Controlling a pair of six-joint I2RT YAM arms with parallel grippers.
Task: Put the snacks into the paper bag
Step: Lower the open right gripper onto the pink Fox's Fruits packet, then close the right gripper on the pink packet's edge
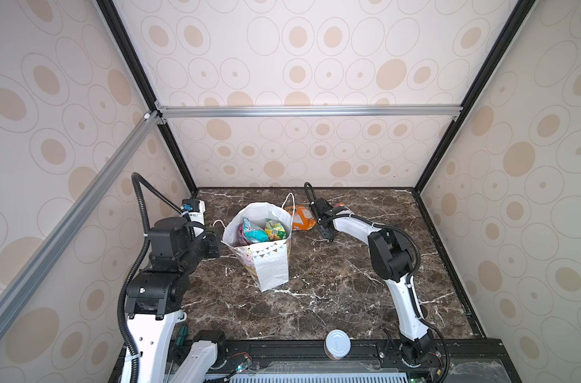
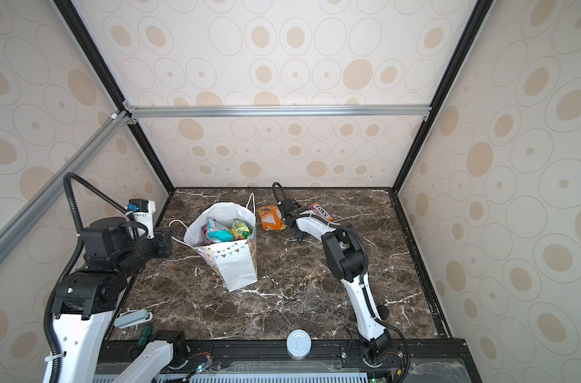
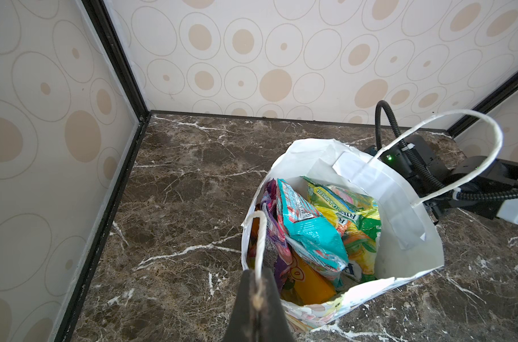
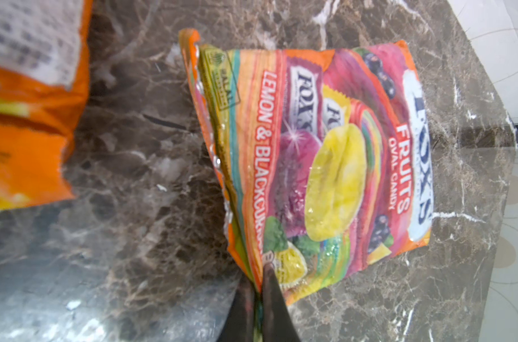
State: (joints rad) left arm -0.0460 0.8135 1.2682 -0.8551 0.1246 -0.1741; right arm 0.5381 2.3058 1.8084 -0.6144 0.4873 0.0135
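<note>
Paper bag (image 1: pixel 270 265) open and braced; FOX'S packet (image 4: pixel 325 165) pinched, lift comes next by my reading.

The tabletop (image 1: pixel 332 291) carries everything. The bag stands upright off to the side of your right tool (image 4: pixel 259 284), with several packets (image 3: pixel 311 234) inside it. The orange packet (image 1: pixel 300 217) lies between that tool and the bag. The right tool is closed on the FOX'S packet's sealed edge, a thin pinch, and the packet's far end lies on the tabletop. Your left tool (image 3: pixel 256 299) is closed on the bag's near cord handle (image 3: pixel 260 237). Raise the packet until it hangs free, pass above the orange packet, clear the far handle loop, and release over mid-mouth. Hold the left tool steady.
</note>
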